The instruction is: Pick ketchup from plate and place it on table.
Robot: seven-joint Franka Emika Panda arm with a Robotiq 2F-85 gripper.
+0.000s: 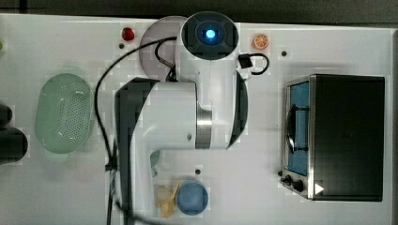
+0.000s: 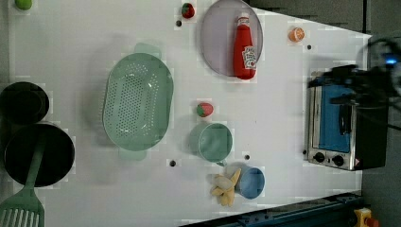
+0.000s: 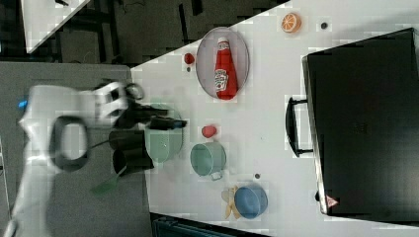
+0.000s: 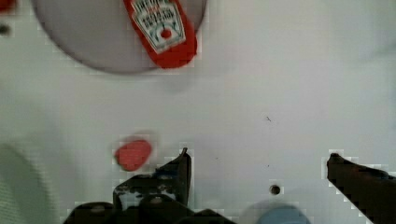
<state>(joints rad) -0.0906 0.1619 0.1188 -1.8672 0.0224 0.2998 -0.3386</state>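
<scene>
The ketchup [image 2: 244, 47] lies flat on the plate [image 2: 215, 38] near the counter [image 2: 279, 113] edge — its base overhanging the rim — while the gripper [image 4: 257, 161] hangs wide open, holding nothing, well apart from it above bare counter.

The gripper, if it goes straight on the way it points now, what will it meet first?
Probably bare table. The open gripper points down at white tabletop between its fingers; the ketchup lies ahead on the plate, off that line.
</scene>
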